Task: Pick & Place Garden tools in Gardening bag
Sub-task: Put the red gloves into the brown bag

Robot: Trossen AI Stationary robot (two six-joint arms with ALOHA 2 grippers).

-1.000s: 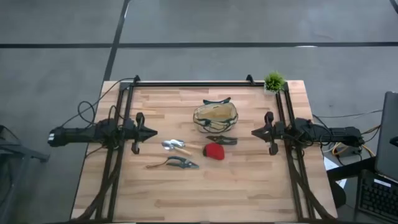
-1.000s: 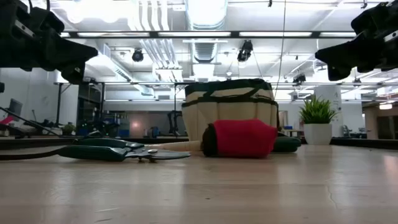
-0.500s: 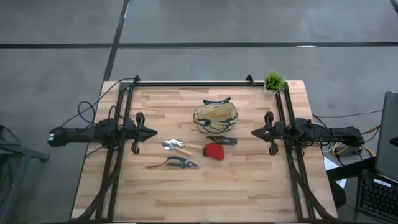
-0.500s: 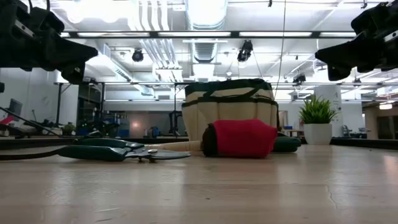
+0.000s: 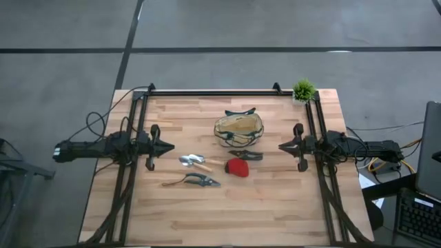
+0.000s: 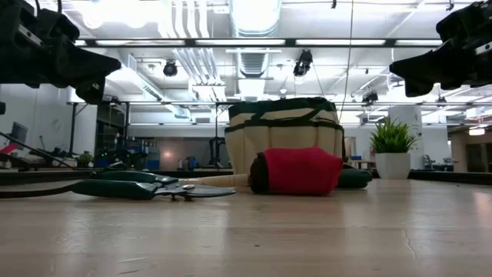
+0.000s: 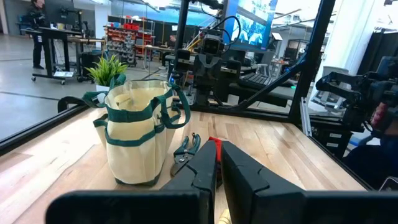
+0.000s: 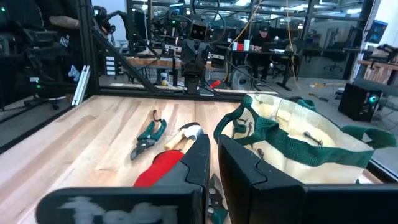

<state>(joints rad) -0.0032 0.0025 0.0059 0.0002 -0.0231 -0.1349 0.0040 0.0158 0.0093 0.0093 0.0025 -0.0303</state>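
The tan gardening bag point(image 5: 239, 129) with green trim stands upright on its base at mid-table. Just nearer lie flat a small dark hand tool point(image 5: 246, 155), a silver-bladed trowel point(image 5: 195, 162), a red rounded item point(image 5: 238, 167) and the pruning shears point(image 5: 193, 181). My left gripper point(image 5: 169, 146) hangs level at the table's left, above the wood, pointing toward the tools, shut and holding nothing. My right gripper point(image 5: 282, 146) mirrors it at the right, also shut and holding nothing. The right wrist view shows the shears point(image 8: 148, 137), trowel point(image 8: 186, 134) and bag point(image 8: 298, 140).
A small green potted plant point(image 5: 303, 90) stands at the far right corner. Black frame rails point(image 5: 213, 92) run along the far edge and down both sides. Bare wood point(image 5: 227, 213) spreads between the tools and the near edge.
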